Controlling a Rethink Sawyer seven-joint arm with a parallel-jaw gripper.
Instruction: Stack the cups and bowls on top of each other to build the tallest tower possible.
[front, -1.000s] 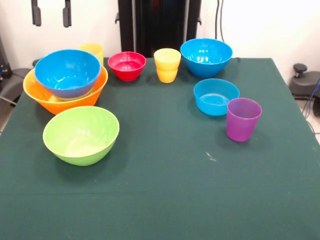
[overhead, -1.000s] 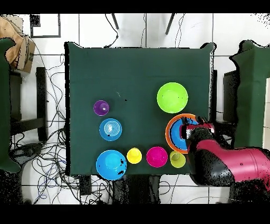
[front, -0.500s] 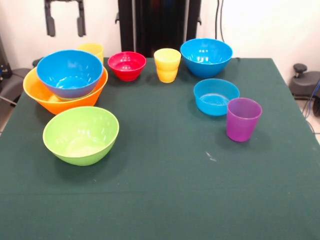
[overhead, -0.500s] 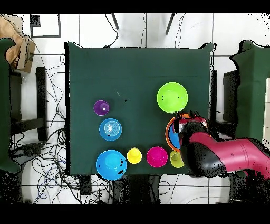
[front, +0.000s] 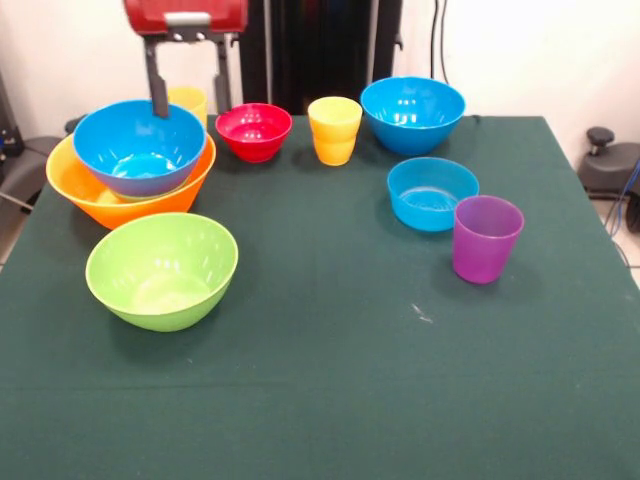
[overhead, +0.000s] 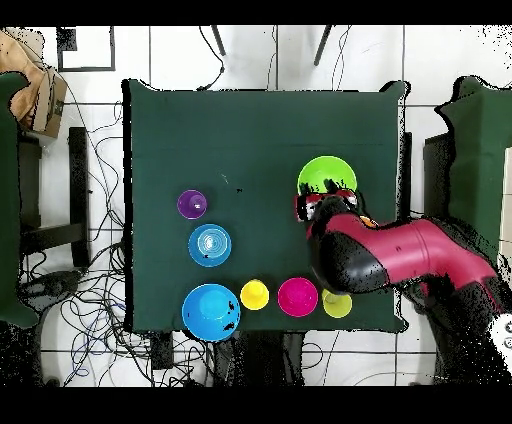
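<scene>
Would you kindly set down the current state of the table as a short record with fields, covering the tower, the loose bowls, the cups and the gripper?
tower: large blue bowl nested in the orange-yellow bowl
loose bowls: lime green bowl in front of the tower; small red bowl; second large blue bowl; shallow blue bowl
cups: yellow cup between red and blue bowls; second yellow cup behind the tower; purple cup beside the shallow blue bowl
gripper: gripper open, empty, above the lime green bowl's edge on the tower side

Robotics lab: a cloth-covered table (overhead: 250, 130) on a tiled floor (overhead: 100, 60) strewn with loose cables (overhead: 100, 290), robot pedestal (front: 318, 50) behind.
</scene>
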